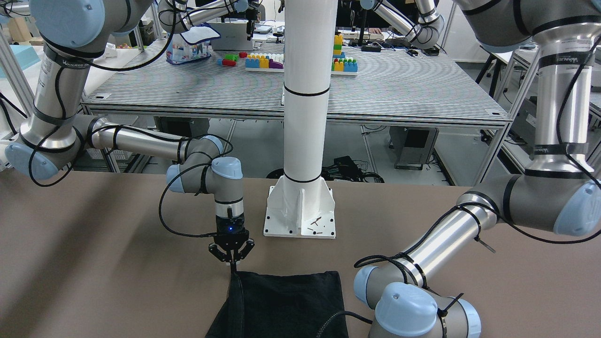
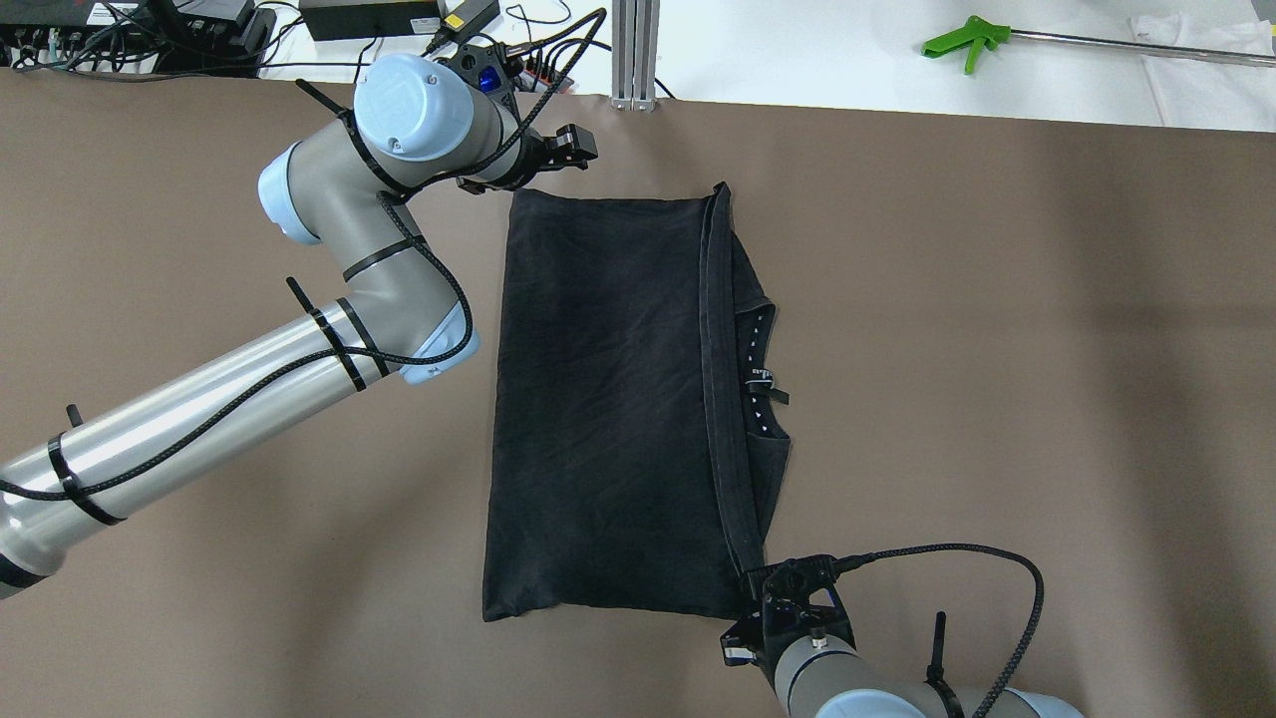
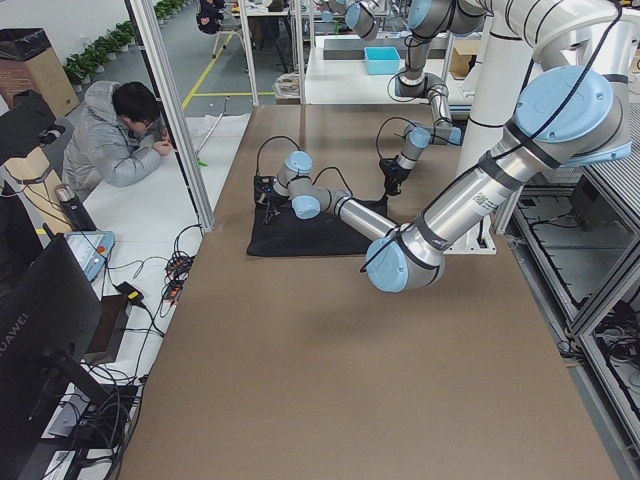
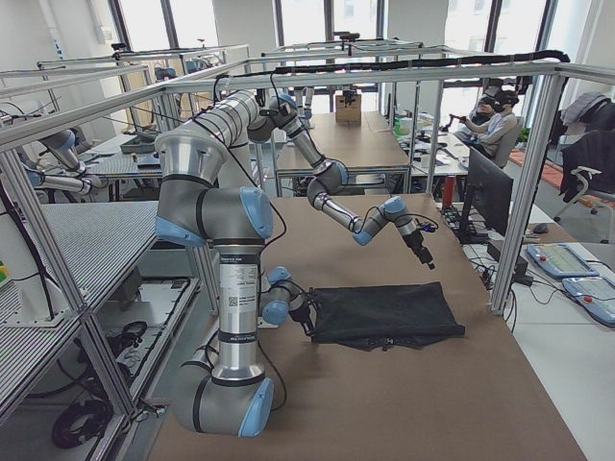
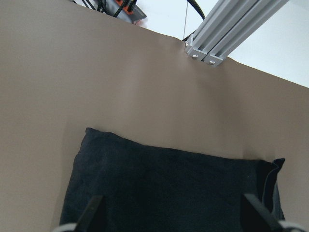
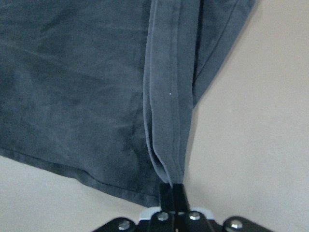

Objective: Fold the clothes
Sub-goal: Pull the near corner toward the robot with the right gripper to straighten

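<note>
While the right gripper [image 6: 172, 189] pinches the black garment [image 2: 598, 399] by its hem, apparently mid-fold, the wide-spread left gripper [image 2: 576, 148] should grasp its far corner.

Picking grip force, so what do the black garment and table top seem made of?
Black garment: thin soft fabric, matte, perhaps cotton knit; it creases and sags where the right hand pinches its hem. Table top: smooth matte brown surface, material unclear.
</note>
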Tool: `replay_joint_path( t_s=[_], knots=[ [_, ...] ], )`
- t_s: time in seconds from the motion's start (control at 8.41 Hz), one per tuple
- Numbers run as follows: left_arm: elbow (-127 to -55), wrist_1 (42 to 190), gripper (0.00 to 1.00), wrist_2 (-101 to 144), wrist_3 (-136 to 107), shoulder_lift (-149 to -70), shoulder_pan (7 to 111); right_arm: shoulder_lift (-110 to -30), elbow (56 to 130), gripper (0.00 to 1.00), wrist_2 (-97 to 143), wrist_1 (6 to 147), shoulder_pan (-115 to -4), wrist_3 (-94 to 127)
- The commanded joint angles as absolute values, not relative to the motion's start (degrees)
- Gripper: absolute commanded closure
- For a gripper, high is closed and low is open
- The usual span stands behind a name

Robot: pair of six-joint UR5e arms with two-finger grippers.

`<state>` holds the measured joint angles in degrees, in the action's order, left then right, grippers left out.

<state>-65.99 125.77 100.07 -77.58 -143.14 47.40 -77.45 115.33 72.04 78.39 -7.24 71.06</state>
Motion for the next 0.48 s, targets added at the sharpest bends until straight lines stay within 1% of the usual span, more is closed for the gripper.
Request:
replay_joint_path(
  t_s=[0.0, 0.36],
  knots=[
    [-66.01, 125.77, 0.0, 100.02, -77.61, -143.26, 47.37, -78.22, 118.47, 1.0, 73.12, 77.88, -8.25, 71.02],
    [-66.01, 125.68, 0.0, 100.02, -77.61, -143.44, 47.37, -86.54, 118.04, 1.0, 75.32, 70.43, -9.84, 71.1]
  ],
)
